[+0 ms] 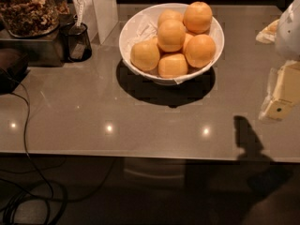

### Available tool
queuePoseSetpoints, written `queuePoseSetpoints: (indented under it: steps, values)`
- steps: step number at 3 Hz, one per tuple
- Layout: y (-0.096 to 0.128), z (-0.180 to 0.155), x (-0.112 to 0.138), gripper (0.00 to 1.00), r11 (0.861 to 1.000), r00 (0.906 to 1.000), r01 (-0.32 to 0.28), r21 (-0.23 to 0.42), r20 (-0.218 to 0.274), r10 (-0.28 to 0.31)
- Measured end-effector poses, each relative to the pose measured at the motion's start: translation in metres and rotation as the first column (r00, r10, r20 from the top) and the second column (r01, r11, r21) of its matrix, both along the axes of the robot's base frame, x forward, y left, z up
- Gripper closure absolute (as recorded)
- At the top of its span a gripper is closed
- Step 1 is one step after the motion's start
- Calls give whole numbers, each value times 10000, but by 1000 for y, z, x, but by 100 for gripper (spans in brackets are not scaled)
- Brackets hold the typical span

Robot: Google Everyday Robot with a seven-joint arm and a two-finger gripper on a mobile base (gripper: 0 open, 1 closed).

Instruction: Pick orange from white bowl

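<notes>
The white bowl [136,27] stands on the grey counter at the back centre, heaped with several yellow-orange oranges; one orange [171,35] sits on top in the middle. My gripper [282,95] is at the right edge of the view, well to the right of the bowl and above the counter, pale cream in colour. It touches nothing, and its shadow falls on the counter's front edge.
A clear jar of brown nuts [27,8] stands at the back left on a metal box. A black mesh cup [77,42] and a white upright panel [101,8] are beside it. Cables [28,172] hang off the left front.
</notes>
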State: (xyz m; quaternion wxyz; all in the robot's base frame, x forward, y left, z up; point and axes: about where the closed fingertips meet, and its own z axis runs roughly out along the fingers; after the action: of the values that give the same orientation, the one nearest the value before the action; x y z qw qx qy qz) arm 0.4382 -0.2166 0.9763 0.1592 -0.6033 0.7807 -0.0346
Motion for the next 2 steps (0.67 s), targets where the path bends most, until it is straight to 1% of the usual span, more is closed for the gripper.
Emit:
queuePoseSetpoints:
  steps: [1,2]
  values:
    - [0,0,0,0,10000,10000,3,5,3,-3]
    - [-1,2,5,0,9996,9998,125,239,118,-128]
